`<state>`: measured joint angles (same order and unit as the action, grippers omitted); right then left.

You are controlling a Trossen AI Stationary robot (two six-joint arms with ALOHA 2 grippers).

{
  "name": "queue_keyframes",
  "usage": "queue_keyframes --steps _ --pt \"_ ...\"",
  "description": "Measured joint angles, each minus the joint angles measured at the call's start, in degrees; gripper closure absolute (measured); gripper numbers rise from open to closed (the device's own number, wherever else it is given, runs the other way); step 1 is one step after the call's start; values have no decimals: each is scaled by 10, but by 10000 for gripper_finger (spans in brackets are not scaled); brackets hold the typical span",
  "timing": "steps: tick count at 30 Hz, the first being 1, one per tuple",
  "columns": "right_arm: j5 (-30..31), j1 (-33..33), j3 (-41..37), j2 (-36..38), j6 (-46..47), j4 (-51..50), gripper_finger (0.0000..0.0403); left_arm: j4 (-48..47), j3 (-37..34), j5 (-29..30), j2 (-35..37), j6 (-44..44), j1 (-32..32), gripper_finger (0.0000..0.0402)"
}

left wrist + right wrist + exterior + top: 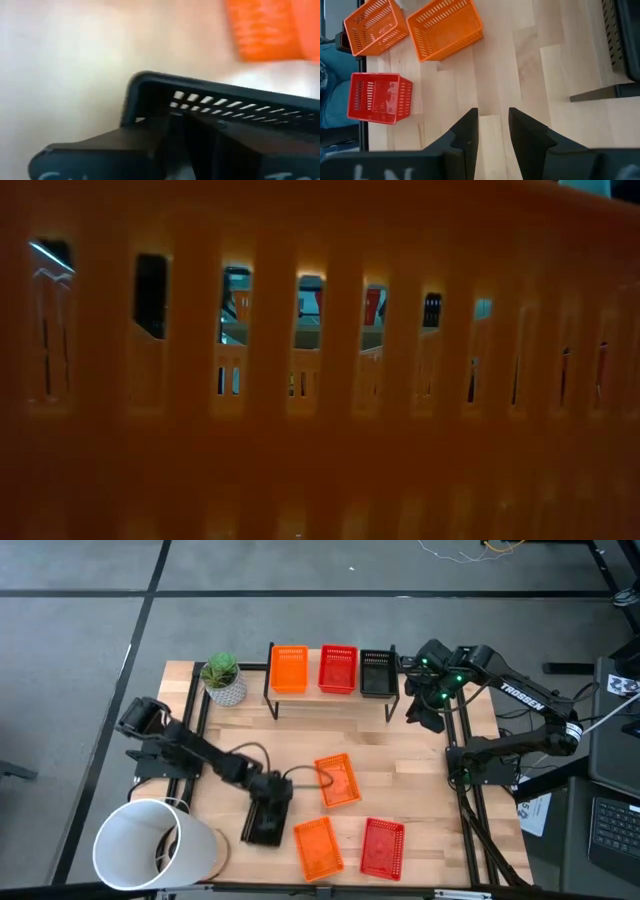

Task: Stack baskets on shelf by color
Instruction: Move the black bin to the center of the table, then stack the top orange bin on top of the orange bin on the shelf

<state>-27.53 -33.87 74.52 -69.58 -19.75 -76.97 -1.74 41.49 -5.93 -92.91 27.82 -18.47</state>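
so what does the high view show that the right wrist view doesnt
Only the high view shows the shelf's orange and red baskets, the potted plant, the white bucket, and the left gripper down on a black basket. Only the right wrist view shows the right gripper close up, fingers apart and empty over bare table. Both show the two loose orange baskets and the loose red basket.

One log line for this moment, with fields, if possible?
left gripper: on black basket, table front | right gripper: open, beside shelf | loose: two orange, one red
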Motion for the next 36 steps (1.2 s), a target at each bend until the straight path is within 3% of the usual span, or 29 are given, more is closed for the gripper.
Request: queue_keyframes --steps 9,12,15,20,22,30,36 --pt "-1 0 0 0 5 20 296 -91 63 164 8 -199 134 363" --pt "-1 0 0 0 13 23 296 -129 102 169 8 -209 158 363" --pt "-1 0 0 0 13 23 296 -246 164 129 21 -208 161 362" --pt "-1 0 0 0 13 24 296 -420 260 43 23 -136 128 360" --pt "-1 0 0 0 13 27 296 -430 270 34 22 -117 107 359" --pt "-4 1 0 0 17 36 296 -540 268 51 22 -44 8 359" --pt "-10 55 0 0 80 88 296 -523 268 90 22 -11 -40 359"
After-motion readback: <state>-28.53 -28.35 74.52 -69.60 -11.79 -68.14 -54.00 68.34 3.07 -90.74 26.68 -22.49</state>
